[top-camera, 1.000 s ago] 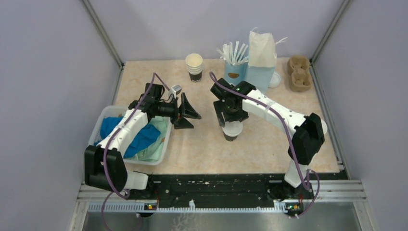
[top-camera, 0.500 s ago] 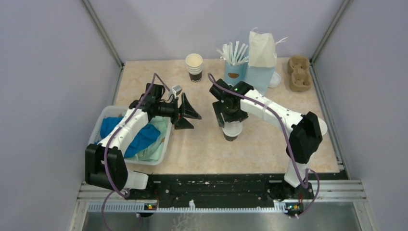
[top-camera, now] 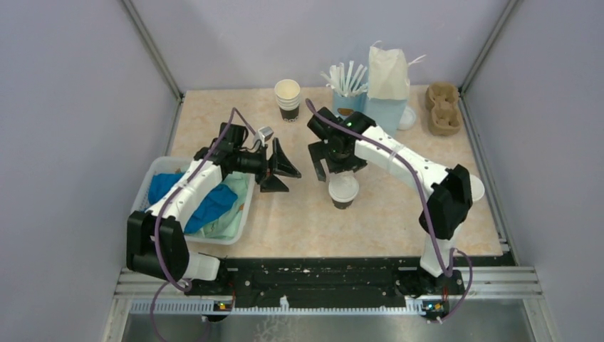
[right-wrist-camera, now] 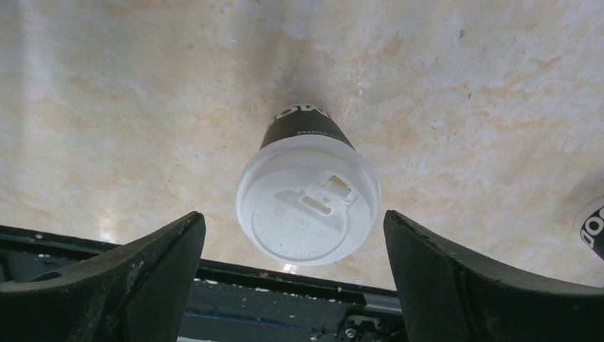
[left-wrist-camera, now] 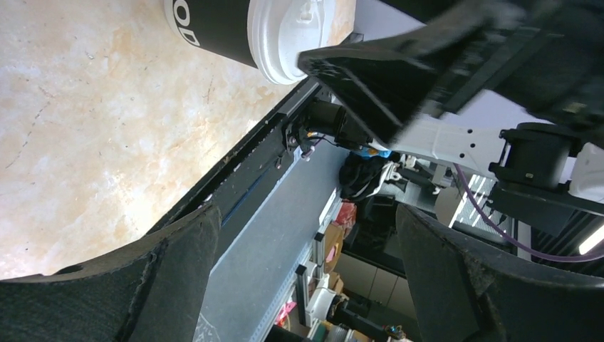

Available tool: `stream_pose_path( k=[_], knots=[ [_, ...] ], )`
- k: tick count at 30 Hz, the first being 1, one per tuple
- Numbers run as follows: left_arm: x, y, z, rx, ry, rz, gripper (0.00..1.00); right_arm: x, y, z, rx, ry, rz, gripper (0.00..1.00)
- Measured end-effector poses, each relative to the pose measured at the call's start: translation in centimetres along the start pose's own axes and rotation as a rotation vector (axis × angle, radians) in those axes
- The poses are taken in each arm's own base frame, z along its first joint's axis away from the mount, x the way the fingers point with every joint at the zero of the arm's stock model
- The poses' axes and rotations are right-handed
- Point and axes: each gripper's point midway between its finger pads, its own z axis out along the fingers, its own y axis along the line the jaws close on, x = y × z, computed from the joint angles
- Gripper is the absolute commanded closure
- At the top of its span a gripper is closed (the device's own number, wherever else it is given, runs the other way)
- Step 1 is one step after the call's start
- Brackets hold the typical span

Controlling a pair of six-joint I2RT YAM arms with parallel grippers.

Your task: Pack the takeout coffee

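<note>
Hovering above the takeout coffee (top-camera: 343, 189), the right gripper (top-camera: 336, 169) now sits almost where it was 1 second ago, still right over the white lid. Its jaws are spread wide and hold nothing. The right wrist view shows the lid between the fingers with clear gaps on each side. The cup stands upright and alone near the middle of the table (top-camera: 399, 214). The left gripper (top-camera: 279, 171) hovers to the cup's left, jaws also gaping and empty, barely moved. The release looks complete, so the cup likely still has to go into the paper bag (top-camera: 388, 75) or cardboard carrier (top-camera: 441, 107) at the far edge.
</note>
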Motion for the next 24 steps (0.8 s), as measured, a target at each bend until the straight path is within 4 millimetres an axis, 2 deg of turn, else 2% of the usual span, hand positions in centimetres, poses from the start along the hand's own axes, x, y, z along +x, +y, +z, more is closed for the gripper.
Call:
stream_pose_path(
  k=[2,4,6,9,12,14,19,24],
  knots=[
    [0.1,0.0,0.6,-0.01,0.015,0.01,0.02,-1.2,0.0,-1.4,-0.027,-0.039,0.017,0.05],
    [0.4,-0.2,1.6,-0.021,0.041,0.026,0.04,-1.7,-0.3,-2.8,-0.076,-0.065,0.043,0.07],
    [0.8,-0.6,3.1,-0.036,0.078,0.049,0.08,-1.7,-1.8,-3.8,-0.133,-0.09,0.095,0.11],
    [1.5,-1.1,5.6,-0.044,0.126,0.08,0.19,-0.3,-5.0,-4.3,-0.24,-0.111,0.205,0.17],
    [1.7,-0.7,7.4,-0.056,0.146,0.074,0.3,1.8,-7.6,-3.1,-0.345,-0.113,0.325,0.22],
    [1.1,-0.1,8.2,-0.073,0.143,0.052,0.33,3.0,-7.3,-1.9,-0.412,-0.083,0.356,0.24],
    [0.1,1.2,10.3,-0.102,0.155,0.029,0.39,4.5,-4.7,1.1,-0.575,-0.003,0.36,0.3],
    [0.1,1.9,11.9,-0.117,0.186,0.015,0.44,3.2,-3.7,1.7,-0.654,-0.031,0.355,0.37]
  ],
)
